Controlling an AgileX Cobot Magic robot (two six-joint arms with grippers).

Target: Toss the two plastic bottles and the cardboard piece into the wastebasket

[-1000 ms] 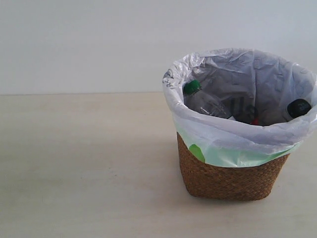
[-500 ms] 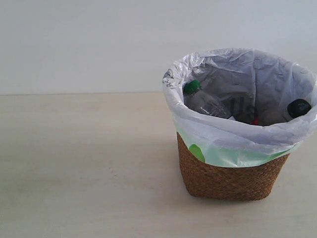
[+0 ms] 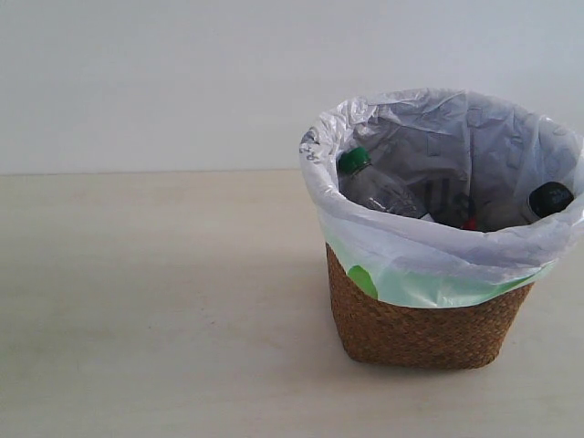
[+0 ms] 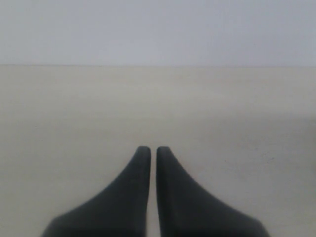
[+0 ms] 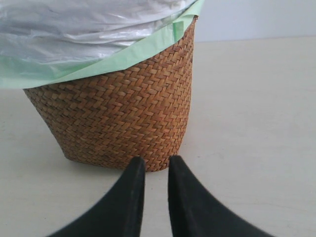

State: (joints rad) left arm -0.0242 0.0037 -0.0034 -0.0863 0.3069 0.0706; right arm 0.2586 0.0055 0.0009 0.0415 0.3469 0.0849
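Stillness over the last second: the wastebasket (image 3: 420, 328) has not shifted on the surface (image 3: 155, 301), with the green-capped bottle (image 3: 370, 182) and black-capped bottle (image 3: 549, 199) inside it, so the task looks done. The cardboard piece is unseen, probably low in the liner. Left claw (image 4: 153, 150) and right claw (image 5: 156, 163) are each drawn nearly closed on nothing, the right low beside the wicker base; no label is legible, only large letters on the liner.
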